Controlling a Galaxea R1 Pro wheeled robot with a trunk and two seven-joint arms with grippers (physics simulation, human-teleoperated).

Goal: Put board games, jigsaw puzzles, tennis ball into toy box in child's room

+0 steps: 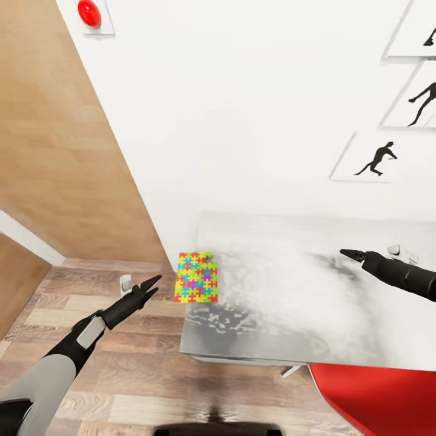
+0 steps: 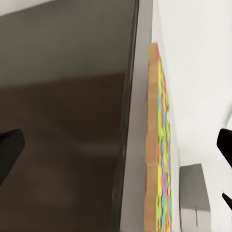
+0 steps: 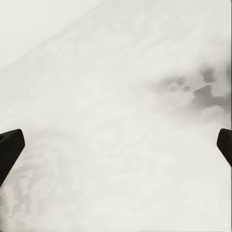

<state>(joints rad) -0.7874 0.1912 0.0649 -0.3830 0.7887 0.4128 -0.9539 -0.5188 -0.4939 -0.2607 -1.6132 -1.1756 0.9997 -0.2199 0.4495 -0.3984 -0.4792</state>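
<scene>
The left claw (image 1: 152, 286) hangs spread and empty over the wood-plank floor (image 1: 121, 369), off the desk's left edge. At its 3 o'clock, just beside it, lies the thin multicoloured jigsaw puzzle sheet (image 1: 196, 277), flat on the pale grey desk (image 1: 290, 315), overhanging that edge, long axis running 12 to 6; no writing reads. The right claw (image 1: 351, 254) hovers spread over bare desk.

— What's cut off for you?

— My right gripper (image 1: 346, 252): its arm runs off the head view's edge. The table (image 1: 290, 339) (glossy, mottled) is cropped too, with a red object (image 1: 375, 396) below its near edge.

— And the jigsaw puzzle (image 1: 196, 277)?

— From my left wrist I see it edge-on, blurred.
</scene>
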